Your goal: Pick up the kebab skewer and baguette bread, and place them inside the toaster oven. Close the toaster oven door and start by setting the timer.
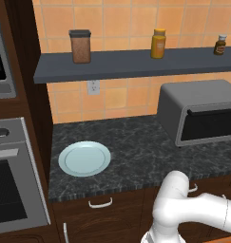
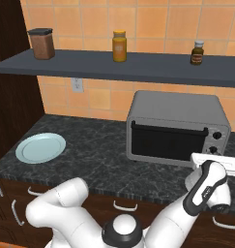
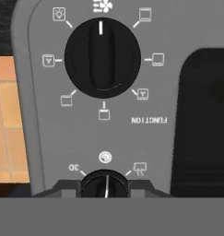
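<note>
The grey toaster oven (image 1: 197, 102) (image 2: 177, 114) stands on the dark counter at the right. Its dark glass toaster oven door (image 1: 209, 124) (image 2: 165, 140) (image 3: 201, 120) is closed. My gripper (image 2: 214, 156) (image 3: 104, 189) is at the oven's control panel, shut around the small timer knob (image 3: 104, 183), with a finger on each side of it. The hand view is rolled upside down, so the large function knob (image 3: 102, 57) appears above the timer knob. The kebab skewer and the baguette bread are out of view. The pale blue plate (image 1: 84, 158) (image 2: 40, 147) is bare.
A grey shelf (image 1: 126, 64) (image 2: 114, 68) above the counter carries a brown canister (image 1: 80, 46), a yellow jar (image 1: 158, 43) and a small dark bottle (image 1: 220, 45). The steel wall oven (image 1: 12, 190) stands at the left. Cabinet drawers (image 1: 100, 204) run below the counter edge.
</note>
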Controlling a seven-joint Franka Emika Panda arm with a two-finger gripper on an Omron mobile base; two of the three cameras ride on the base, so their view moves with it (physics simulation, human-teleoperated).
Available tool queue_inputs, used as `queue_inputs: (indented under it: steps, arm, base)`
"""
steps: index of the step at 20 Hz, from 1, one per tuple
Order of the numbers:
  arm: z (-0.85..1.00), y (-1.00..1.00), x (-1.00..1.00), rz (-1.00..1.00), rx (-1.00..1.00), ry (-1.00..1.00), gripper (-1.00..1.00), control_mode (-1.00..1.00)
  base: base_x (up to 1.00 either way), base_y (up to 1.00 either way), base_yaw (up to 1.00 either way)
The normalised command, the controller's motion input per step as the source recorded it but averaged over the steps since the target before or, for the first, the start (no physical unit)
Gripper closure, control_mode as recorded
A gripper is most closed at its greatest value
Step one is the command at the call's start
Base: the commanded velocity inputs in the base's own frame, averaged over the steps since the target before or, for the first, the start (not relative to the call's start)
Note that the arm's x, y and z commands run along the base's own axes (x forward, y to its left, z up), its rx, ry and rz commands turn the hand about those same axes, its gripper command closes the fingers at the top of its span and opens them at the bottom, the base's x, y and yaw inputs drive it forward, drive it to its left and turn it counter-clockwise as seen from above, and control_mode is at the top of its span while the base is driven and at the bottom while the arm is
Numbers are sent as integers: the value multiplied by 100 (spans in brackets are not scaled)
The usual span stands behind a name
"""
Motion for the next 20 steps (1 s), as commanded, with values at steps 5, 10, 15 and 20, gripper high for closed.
queue_inputs:
  steps: [5,10,15,20]
  arm:
    - [10,7,0,0,16,0,100,-100]
    - [8,0,0,0,16,0,100,-100]
    - [7,0,1,0,18,0,100,-100]
    - [11,0,0,0,18,0,100,-100]
  base:
    - [0,0,0]
    - [0,0,0]
    - [0,0,0]
    - [0,0,0]
